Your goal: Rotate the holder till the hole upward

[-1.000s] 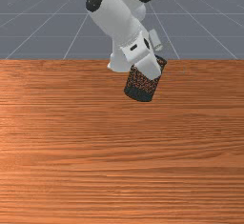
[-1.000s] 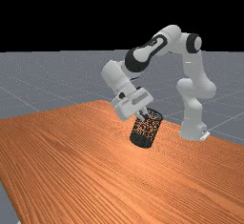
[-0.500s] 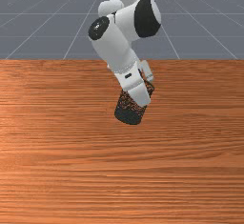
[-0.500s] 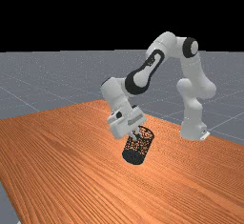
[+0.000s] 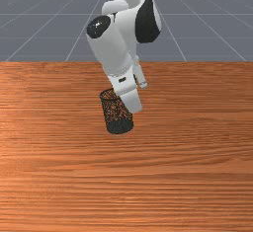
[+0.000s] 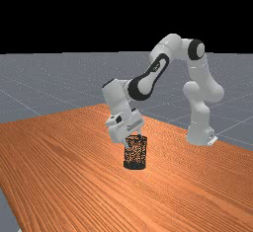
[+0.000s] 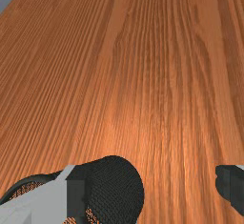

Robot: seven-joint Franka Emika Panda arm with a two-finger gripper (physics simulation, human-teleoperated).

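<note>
One wide table of orange-brown wood (image 5: pixel 197 172) is showing long grain lines. Beyond it, one grey floor (image 6: pixel 44 88) is carrying thin pale lines, and black background (image 6: pixel 123 14) is standing above in the far view. One white and grey arm (image 6: pixel 173 48) is reaching over the table. Its one gripper (image 6: pixel 133 141) is staying open, the two dark-tipped fingers (image 7: pixel 228 185) standing wide apart. One black mesh cylindrical holder (image 6: pixel 135 154) is standing upright under the gripper, its hole facing upward.
</note>
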